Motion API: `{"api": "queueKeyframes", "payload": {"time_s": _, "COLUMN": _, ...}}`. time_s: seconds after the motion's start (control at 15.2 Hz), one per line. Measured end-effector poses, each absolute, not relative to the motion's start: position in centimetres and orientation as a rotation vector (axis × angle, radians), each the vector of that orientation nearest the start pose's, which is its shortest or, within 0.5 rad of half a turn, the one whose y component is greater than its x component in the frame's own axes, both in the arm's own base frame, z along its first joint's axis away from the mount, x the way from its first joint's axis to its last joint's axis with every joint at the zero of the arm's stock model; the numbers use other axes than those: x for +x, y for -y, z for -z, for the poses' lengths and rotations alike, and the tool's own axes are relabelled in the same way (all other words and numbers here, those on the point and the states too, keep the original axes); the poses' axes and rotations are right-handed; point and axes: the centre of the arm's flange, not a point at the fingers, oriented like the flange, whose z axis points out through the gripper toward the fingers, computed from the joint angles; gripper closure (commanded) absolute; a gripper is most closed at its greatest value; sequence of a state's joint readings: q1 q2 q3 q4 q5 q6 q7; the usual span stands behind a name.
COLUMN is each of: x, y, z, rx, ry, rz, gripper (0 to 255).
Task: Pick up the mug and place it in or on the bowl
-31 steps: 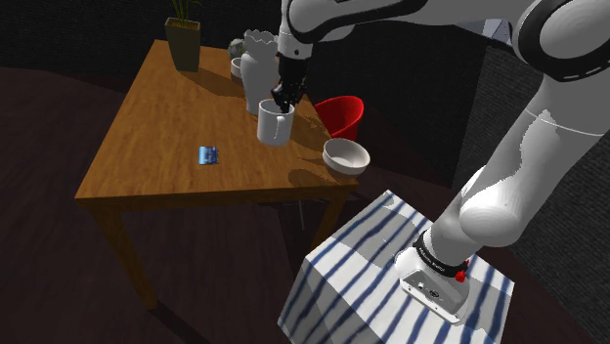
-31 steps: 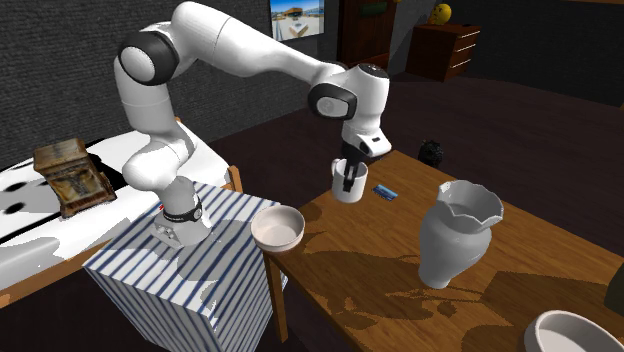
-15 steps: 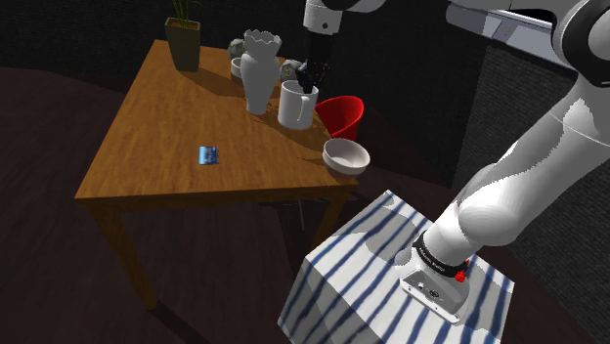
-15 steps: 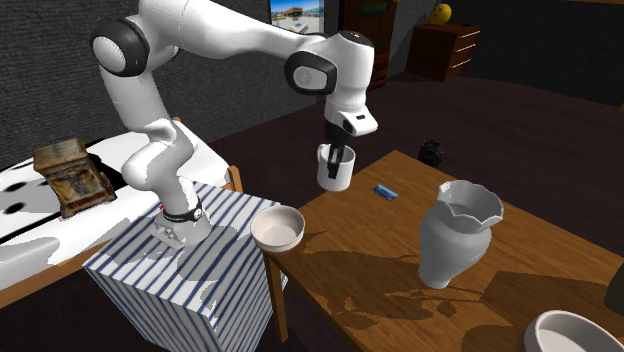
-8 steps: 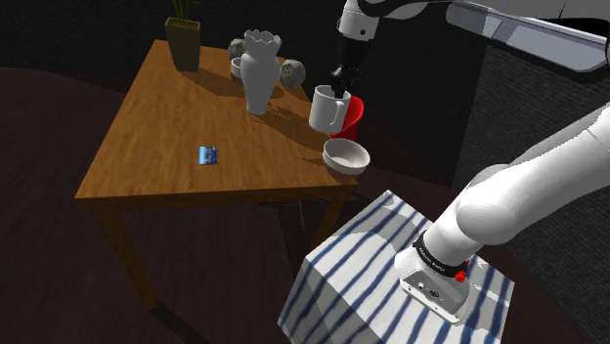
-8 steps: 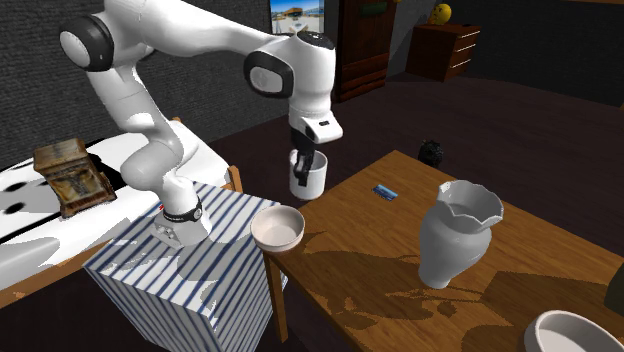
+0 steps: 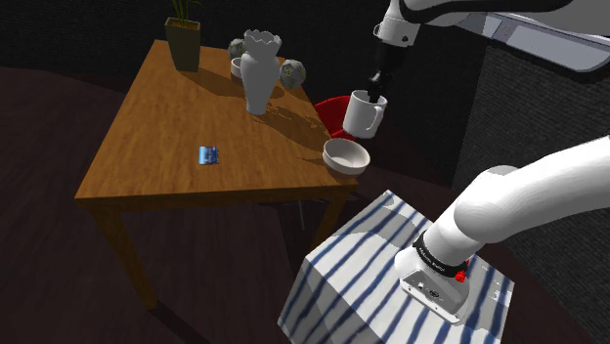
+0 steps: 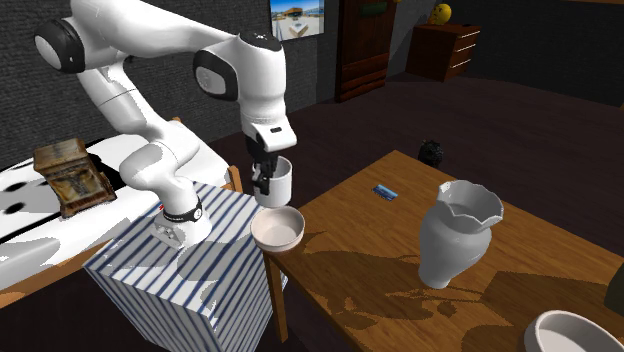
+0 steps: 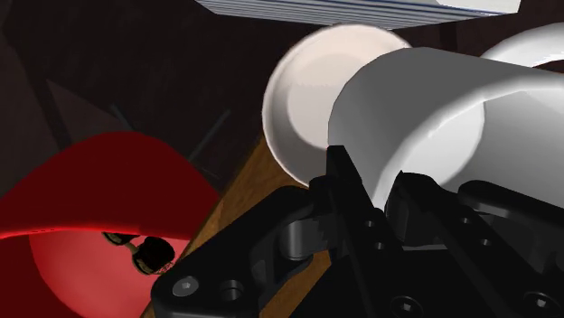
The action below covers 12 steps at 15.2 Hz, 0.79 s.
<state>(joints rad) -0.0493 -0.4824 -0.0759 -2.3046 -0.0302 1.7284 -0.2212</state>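
A white mug hangs in the air with my gripper shut on its rim, one finger inside and one outside. The white bowl sits just below it, on the corner of the wooden table nearest the stand. In the second exterior view the mug hovers a little above the bowl, clear of it, with the gripper at its side. The wrist view has the black gripper clasping the mug's wall, and the bowl lies beyond it.
A tall white vase, a potted plant and round ornaments stand at the table's far end. A small blue card lies mid-table. A red chair stands behind the bowl's corner. The striped stand is close by.
The arm lifted the mug off the table beside the vase and carried it toward the shoulder view's right, to a spot over the bowl. The grip stayed shut throughout.
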Motion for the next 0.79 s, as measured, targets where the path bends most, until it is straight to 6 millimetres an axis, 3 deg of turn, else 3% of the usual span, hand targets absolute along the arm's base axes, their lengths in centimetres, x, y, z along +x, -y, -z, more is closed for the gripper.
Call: {"api": "queueKeyframes", "payload": {"time_s": 0.79, "x": 38.7, "y": 6.0, "z": -45.8, "rx": -3.111, "ry": 0.177, "rz": -0.146, "gripper": 255}}
